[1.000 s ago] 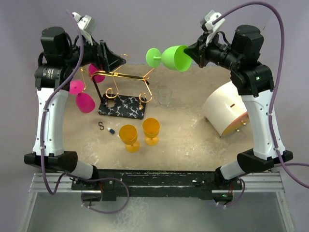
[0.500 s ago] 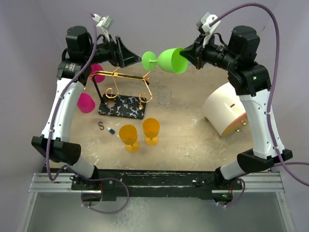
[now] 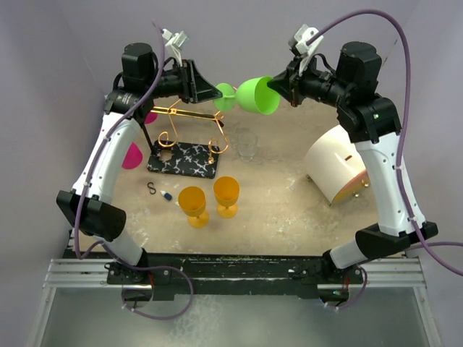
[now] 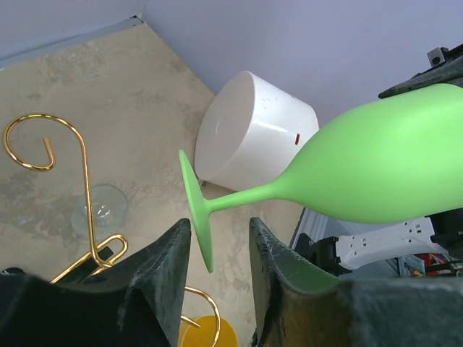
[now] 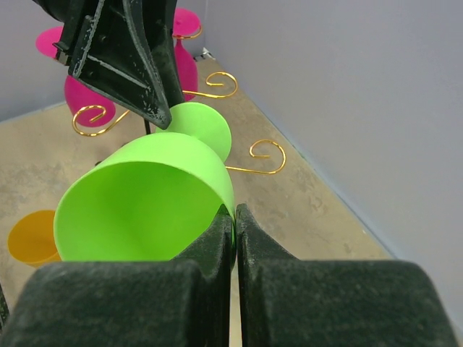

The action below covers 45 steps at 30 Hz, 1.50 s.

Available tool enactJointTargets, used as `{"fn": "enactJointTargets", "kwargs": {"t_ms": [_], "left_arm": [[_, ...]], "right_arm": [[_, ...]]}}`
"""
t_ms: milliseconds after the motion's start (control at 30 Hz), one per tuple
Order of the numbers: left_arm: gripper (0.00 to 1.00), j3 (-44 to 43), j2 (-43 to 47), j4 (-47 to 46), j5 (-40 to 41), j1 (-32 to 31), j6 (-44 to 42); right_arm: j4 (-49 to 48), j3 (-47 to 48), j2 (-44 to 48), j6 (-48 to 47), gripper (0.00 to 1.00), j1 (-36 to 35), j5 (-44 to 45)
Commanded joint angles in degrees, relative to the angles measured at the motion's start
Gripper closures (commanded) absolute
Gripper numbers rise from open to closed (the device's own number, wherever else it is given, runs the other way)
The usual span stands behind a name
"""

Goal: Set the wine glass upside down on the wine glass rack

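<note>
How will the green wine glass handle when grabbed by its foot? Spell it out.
Probably light and stiff: the green wine glass looks like matte plastic, and the right gripper holds it sideways by a rim pinch alone. Likely to pivot if gripped by its thin foot, since the bowl hangs far out.

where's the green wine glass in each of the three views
Top external: green wine glass upper centre, held sideways in the air, foot pointing left.
Left wrist: right half, its foot between the open left gripper fingers.
Right wrist: centre left, open bowl toward the camera, rim pinched by the right gripper.
Shared landmark: the gold wine glass rack.
</note>
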<state>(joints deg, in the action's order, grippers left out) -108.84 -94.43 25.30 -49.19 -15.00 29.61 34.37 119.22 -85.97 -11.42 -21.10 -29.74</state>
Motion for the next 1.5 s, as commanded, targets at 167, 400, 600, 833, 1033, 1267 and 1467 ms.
{"fn": "enactJointTargets", "kwargs": {"t_ms": [167,400,600,833,1033,1267,1467], "left_arm": [[0.73,0.25,-0.45,-1.11,1.41,-1.41,0.08],[1.0,0.36,0.12,-0.32,2.37,-1.69,-0.81],[1.0,0.86,1.57,-0.07,3.68,-1.68,-1.64],[1.0,1.61,3.93,1.06,5.66,-1.58,-3.25],[1.0,2.44,5.81,1.73,7.81,-0.55,-4.29],[1.0,3.35,7.92,1.68,8.41,4.6,-3.87],[1.0,4.82,11.49,1.7,10.99,11.98,-5.59]], "right_arm": [[-2.2,-0.6,2.65,-1.9,1.0,-0.61,-0.1],[-2.08,-0.99,2.83,-2.22,1.0,-0.69,0.28],[-1.02,-1.83,3.67,-3.78,0.92,-0.69,-0.28],[0.92,-2.72,4.56,-6.08,0.59,-0.7,0.58],[2.49,-3.49,6.01,-8.31,0.21,-0.69,1.24],[4.58,-4.01,7.74,-10.52,0.08,-0.69,2.33],[3.99,-6.38,9.75,-9.99,0.06,-0.53,4.7]]}}
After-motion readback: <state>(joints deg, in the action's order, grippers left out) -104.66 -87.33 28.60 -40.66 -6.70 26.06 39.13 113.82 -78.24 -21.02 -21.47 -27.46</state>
